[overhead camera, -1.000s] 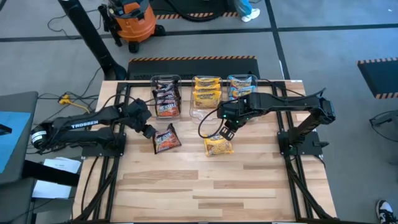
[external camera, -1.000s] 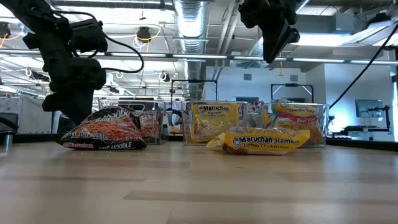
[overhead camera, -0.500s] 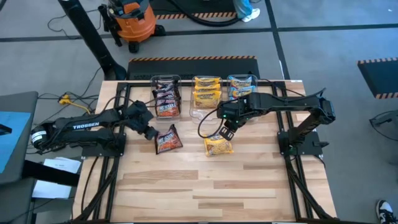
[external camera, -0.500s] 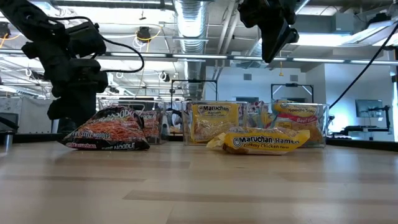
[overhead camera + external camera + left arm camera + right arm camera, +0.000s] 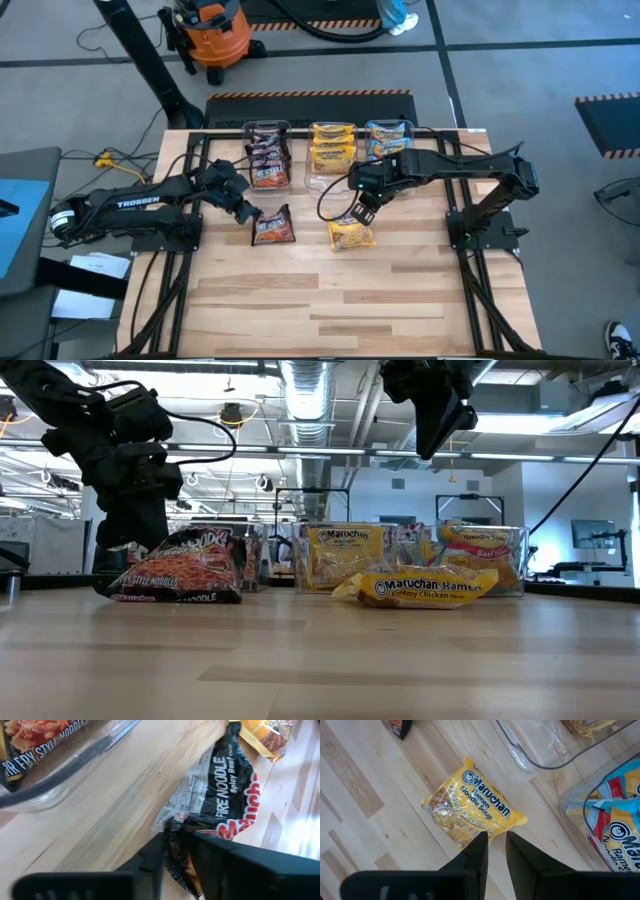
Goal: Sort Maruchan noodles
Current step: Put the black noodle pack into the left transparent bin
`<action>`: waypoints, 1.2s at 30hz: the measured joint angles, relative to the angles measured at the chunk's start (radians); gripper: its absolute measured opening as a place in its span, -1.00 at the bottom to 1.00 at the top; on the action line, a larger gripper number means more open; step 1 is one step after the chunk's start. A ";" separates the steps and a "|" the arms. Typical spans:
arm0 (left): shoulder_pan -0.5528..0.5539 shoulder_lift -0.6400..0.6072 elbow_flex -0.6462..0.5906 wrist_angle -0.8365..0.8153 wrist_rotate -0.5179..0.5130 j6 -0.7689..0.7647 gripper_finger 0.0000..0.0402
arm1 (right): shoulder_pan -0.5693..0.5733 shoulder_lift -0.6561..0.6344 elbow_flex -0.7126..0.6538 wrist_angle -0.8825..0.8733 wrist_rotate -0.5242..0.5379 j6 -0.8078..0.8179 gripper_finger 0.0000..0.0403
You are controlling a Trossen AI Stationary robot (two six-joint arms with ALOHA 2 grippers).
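Left gripper [image 5: 175, 851] clamped on dark packet [image 5: 271, 227] beside 3 tubs [image 5: 266, 131].

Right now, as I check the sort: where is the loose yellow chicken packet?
The yellow chicken packet lies flat on the table in the high view, in front of the middle tub, below the right gripper and right of the dark packet.

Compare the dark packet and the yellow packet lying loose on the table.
The dark packet is maroon-black, the yellow packet yellow-orange. The left gripper pinches the dark one's edge; the right gripper hangs above the yellow one without touching. The dark one stands propped up; the yellow lies flat. Both are outside the tubs.
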 joint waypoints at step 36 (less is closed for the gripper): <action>-0.113 0.000 0.000 0.120 0.175 -0.094 -1.00 | -0.001 0.139 0.003 0.638 -0.232 -0.400 -0.54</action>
